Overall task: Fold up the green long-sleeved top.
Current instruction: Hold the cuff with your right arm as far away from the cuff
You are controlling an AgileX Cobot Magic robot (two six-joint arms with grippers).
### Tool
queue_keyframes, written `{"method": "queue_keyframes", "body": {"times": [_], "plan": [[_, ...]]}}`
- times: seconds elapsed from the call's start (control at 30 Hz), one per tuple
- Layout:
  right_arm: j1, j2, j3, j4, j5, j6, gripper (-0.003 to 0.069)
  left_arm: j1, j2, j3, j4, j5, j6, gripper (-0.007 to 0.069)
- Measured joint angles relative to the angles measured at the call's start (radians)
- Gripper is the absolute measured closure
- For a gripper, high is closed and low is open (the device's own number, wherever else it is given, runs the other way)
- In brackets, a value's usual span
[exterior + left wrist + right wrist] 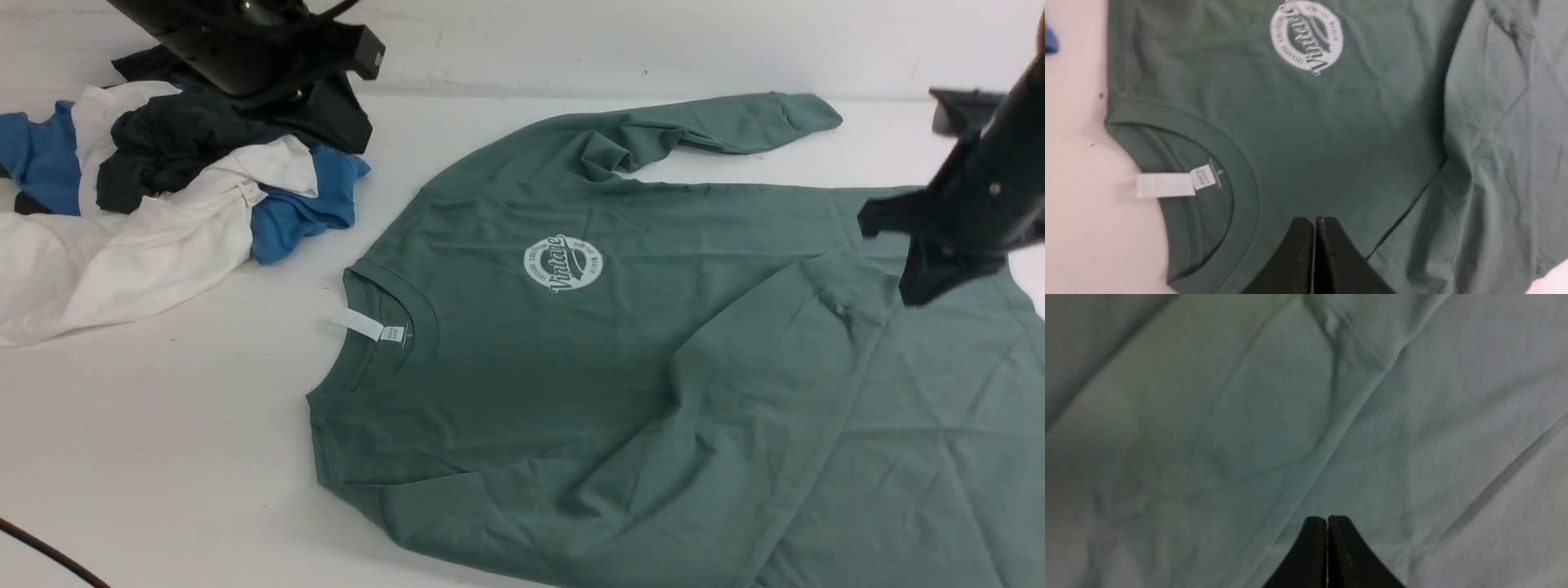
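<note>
The green long-sleeved top lies spread logo-up on the white tabletop, a heap of other clothes beyond its collar, while the left gripper and right gripper keep jaws clenched, gripping nothing.

Location type: a robotics laboratory workstation set up for garment handling

Indicators:
- A plain white counter with scuffs and small dark marks is backed directly by a plain white wall
- Two black robot arms stand over the work surface, the left arm at the far left and the right arm at the right edge
- A dark cable crosses the near left corner of the counter
- The work material is clothing: one green long-sleeved top spread flat, and a loose pile of garments in blue, white and dark fabric heaped at the far left, near the wall
</note>
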Motion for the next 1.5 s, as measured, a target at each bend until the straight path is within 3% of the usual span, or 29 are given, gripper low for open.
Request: {"method": "queue_keyframes", "body": {"times": [0.23, 0.37, 0.53, 0.63, 0.77, 0.93, 1.3, 1.4, 1.43, 1.5], "plan": [[0.0, -0.002, 0.035, -0.037, -0.006, -0.037, 0.0673, 0.0, -0.068, 0.176, 0.074, -0.007, -0.069, 0.059], [0.0, -0.005, 0.035, -0.037, -0.007, -0.037, 0.0673, -0.001, -0.184, 0.413, 0.078, -0.008, -0.137, 0.0533], [0.0, -0.006, 0.035, -0.023, -0.008, -0.037, 0.0673, -0.07, -0.221, 0.698, 0.098, -0.011, -0.203, 0.0375], [0.0, -0.006, 0.035, -0.015, -0.008, -0.037, 0.0673, -0.127, -0.219, 0.75, 0.097, -0.03, -0.207, 0.0309], [0.0, -0.006, 0.035, -0.005, -0.008, -0.037, 0.0673, -0.221, -0.202, 0.783, 0.097, -0.179, -0.237, 0.02], [0.0, -0.006, 0.035, -0.003, -0.008, -0.037, 0.0673, -0.228, -0.152, 0.783, 0.11, -0.28, -0.307, 0.0166], [0.0, -0.006, 0.035, 0.009, -0.009, -0.038, 0.0673, -0.229, -0.003, 0.783, 0.129, -0.413, -0.333, 0.019], [0.0, -0.006, 0.035, 0.014, -0.009, -0.04, 0.0673, -0.229, -0.002, 0.783, 0.128, -0.402, -0.333, 0.0337], [0.0, -0.006, 0.035, 0.015, -0.009, -0.04, 0.0673, -0.229, -0.002, 0.783, 0.128, -0.399, -0.33, 0.0351], [0.0, -0.007, 0.035, 0.017, -0.009, -0.04, 0.0673, -0.235, -0.002, 0.788, 0.128, -0.367, -0.304, 0.0518]]}}
